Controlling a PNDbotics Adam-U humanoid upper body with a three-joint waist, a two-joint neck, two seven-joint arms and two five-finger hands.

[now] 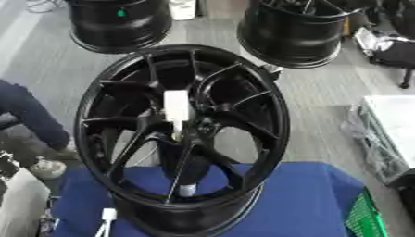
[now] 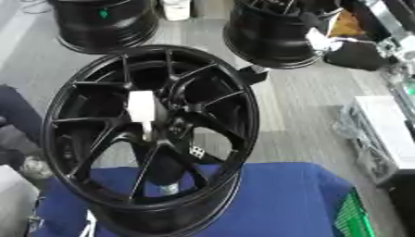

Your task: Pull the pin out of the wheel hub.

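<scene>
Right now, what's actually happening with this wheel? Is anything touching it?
Nothing is handling it at this moment. A black wheel hub stands tilted on a blue cloth, its spoked face toward the camera. A white pin sits at the centre of the hub, not yet pulled out. The right robot hand shows only at the upper right, away from the pin, so the pull has not begun. Two more black wheels lie on the floor behind, and a green crate shows at the lower right.

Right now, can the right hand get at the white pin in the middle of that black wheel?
Probably yes, though the hand is still off at the upper right. The white pin stands out from the hub of the black wheel, facing the camera, with nothing in front of it.
</scene>
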